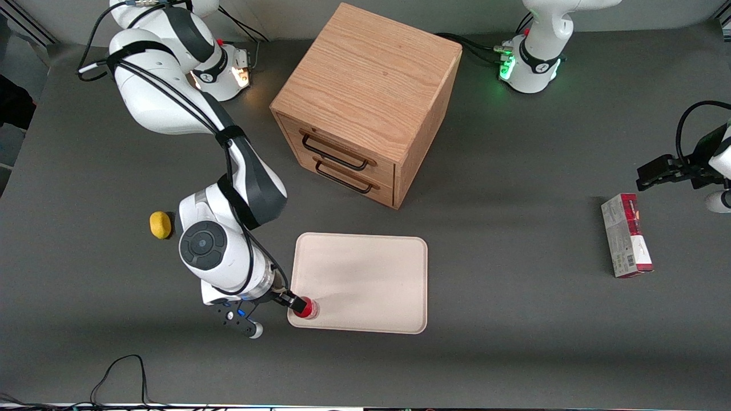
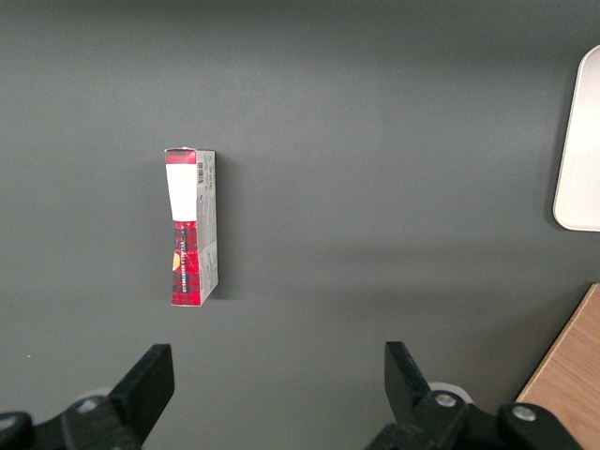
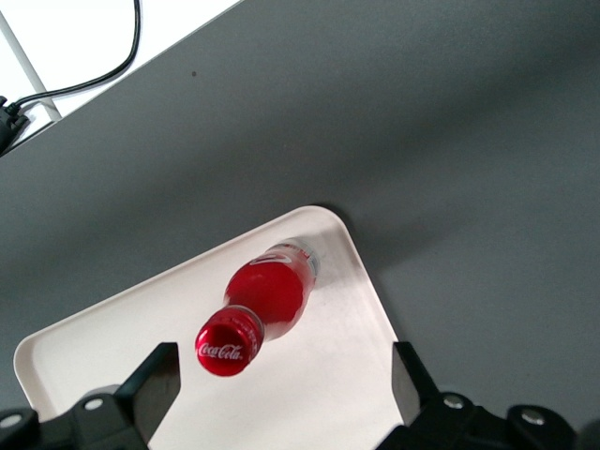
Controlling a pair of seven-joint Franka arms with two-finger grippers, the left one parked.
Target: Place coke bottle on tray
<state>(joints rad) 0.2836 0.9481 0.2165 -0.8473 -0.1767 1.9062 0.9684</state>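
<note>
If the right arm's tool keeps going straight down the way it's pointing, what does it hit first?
Probably the red cap of the small red coke bottle, which stands upright on the pale cream-pink tray directly between the open fingers of the tool; the gap above it is unclear.

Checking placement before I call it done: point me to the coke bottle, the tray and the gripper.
coke bottle (image 3: 230,345): right wrist view, on its red cap.
tray (image 1: 371,274): front view, on its bare floor.
gripper (image 3: 281,384): right wrist view, midway between the open fingers, above the bottle.
</note>
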